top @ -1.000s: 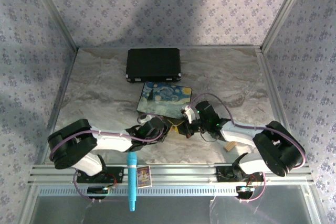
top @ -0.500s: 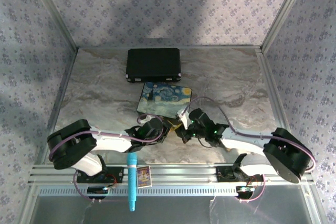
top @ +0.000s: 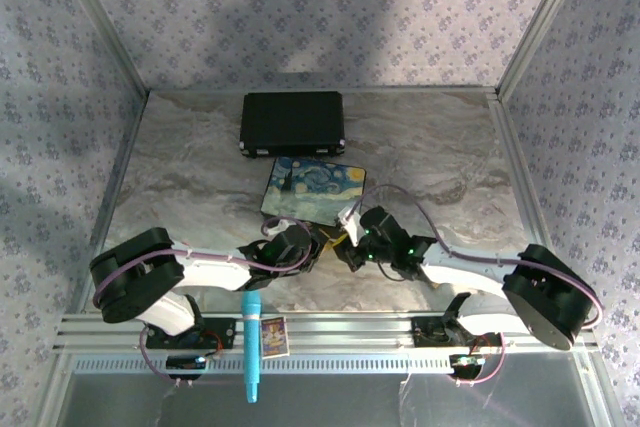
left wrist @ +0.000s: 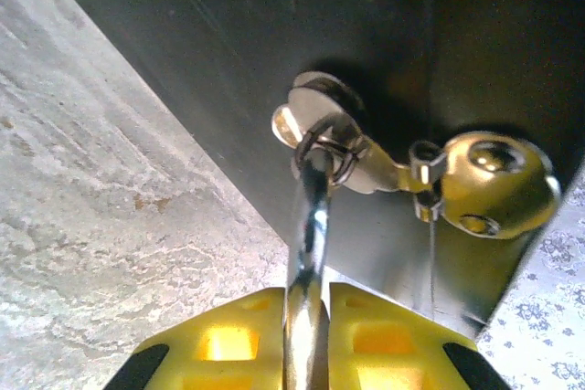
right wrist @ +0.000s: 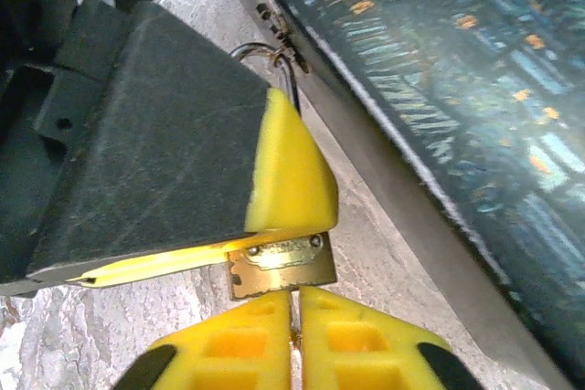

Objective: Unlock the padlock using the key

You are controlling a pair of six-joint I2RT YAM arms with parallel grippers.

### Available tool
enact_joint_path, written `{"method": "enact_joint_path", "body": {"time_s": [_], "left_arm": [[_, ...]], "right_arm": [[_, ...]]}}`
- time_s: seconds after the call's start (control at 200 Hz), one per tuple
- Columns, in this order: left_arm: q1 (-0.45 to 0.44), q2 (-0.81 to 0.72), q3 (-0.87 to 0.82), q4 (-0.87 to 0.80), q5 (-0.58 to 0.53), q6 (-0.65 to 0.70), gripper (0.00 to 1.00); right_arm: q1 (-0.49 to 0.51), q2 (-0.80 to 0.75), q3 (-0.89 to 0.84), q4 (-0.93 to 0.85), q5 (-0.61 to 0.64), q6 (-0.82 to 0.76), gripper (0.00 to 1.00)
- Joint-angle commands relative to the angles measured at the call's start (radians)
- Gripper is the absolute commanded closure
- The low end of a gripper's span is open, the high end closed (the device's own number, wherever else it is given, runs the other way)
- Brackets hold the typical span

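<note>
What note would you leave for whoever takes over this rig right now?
Left gripper: shut on the padlock, gripping its shackle.
Right gripper: fingers together under the padlock body, apparently on the key.
The shackle is hooked through the hasp of the painted box.
Done: key brought to the lock.
Left: turn it and free the shackle; whether it has released cannot be told.
</note>
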Motion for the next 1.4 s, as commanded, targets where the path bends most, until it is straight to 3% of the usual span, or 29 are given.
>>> {"method": "enact_joint_path", "body": {"time_s": [0.0,0.16,0.305,0.405,0.765,0.954,1.109,1.264,1.394], "left_arm": [[-0.021,-0.025,0.011,0.006,0.052,-0.002,1.0],[-0.02,-0.013,0.013,-0.011,0.043,0.0,1.0],[-0.02,0.0,0.028,-0.054,0.04,0.012,1.0],[-0.019,0.01,0.03,-0.077,0.036,0.015,1.0],[-0.002,-0.01,0.071,-0.253,0.029,0.092,1.0],[0.053,-0.034,0.069,-0.363,0.064,0.2,1.0],[0.095,-0.093,0.074,-0.546,0.047,0.32,1.0],[0.106,-0.134,0.142,-0.795,-0.031,0.483,0.88],[0.112,-0.106,0.202,-0.92,-0.072,0.585,0.84]], "right_arm": [[-0.033,-0.062,-0.015,0.012,0.112,0.052,0.79],[-0.037,-0.165,-0.028,-0.05,0.11,0.075,0.6],[-0.046,-0.218,-0.005,-0.132,0.17,0.153,0.28],[-0.068,-0.201,0.073,-0.253,0.265,0.221,0.2],[-0.207,0.033,0.302,-0.43,0.266,0.343,0.2],[-0.21,0.169,0.333,-0.414,0.247,0.337,0.25],[-0.212,0.228,0.332,-0.407,0.25,0.337,0.27],[-0.211,0.252,0.328,-0.384,0.231,0.342,0.27],[-0.21,0.269,0.337,-0.388,0.23,0.338,0.28]]}}
